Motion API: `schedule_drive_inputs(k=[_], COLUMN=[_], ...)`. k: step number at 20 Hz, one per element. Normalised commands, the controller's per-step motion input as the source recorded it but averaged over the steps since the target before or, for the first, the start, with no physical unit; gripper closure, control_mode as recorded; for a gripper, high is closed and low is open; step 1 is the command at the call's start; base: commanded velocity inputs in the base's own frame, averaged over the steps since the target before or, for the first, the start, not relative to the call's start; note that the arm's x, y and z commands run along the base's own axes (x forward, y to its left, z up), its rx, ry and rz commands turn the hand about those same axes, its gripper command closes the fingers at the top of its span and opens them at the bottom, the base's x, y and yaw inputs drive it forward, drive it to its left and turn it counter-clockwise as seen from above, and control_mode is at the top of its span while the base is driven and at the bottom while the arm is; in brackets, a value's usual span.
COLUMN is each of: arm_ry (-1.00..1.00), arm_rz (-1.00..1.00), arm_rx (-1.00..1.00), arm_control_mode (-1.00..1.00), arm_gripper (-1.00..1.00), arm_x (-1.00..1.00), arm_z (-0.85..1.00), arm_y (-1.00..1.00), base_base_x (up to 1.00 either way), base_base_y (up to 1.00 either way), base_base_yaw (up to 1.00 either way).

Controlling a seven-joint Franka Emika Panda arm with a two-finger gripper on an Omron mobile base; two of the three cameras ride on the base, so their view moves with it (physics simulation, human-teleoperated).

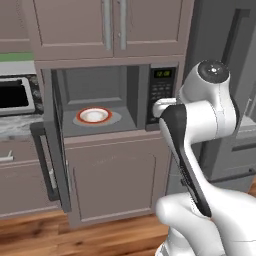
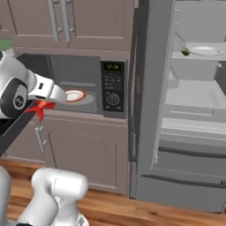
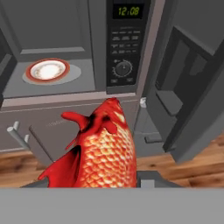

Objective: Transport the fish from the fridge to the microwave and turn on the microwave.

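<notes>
Red-orange and scaly, the fish (image 3: 103, 151) is sitting gripped in the hand (image 3: 105, 183), whose fingers are spread wide around its body, and it is hanging just in front of the microwave (image 2: 81, 84), below the level of the cavity floor. The microwave's door (image 1: 50, 150) is standing swung open to the left, and a red-rimmed white plate (image 1: 94, 115) is lying on the turntable inside. To the right of the microwave, the fridge (image 2: 185, 110) is standing open with pale shelves showing.
</notes>
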Motion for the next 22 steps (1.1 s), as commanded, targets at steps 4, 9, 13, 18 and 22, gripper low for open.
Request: schedule_drive_inputs(k=[4, 9, 13, 18, 22], arm_ry=[0.0, 0.0, 0.0, 0.0, 0.0], arm_rz=[0.0, 0.0, 0.0, 0.0, 0.0], arm_rx=[0.0, 0.0, 0.0, 0.0, 0.0], arm_control_mode=[1.0, 1.0, 1.0, 1.0, 1.0], arm_gripper=[1.0, 1.0, 1.0, 1.0, 1.0], arm_x=[0.0, 0.0, 0.0, 0.0, 0.0], arm_z=[0.0, 0.0, 0.0, 0.0, 0.0], arm_y=[0.0, 0.0, 0.0, 0.0, 0.0], base_base_x=[0.3, 0.19, 0.23, 0.25, 0.25], base_base_y=[0.25, 0.42, 0.51, 0.43, 0.26], base_base_yaw=[0.02, 0.01, 0.0, 0.0, 0.0])
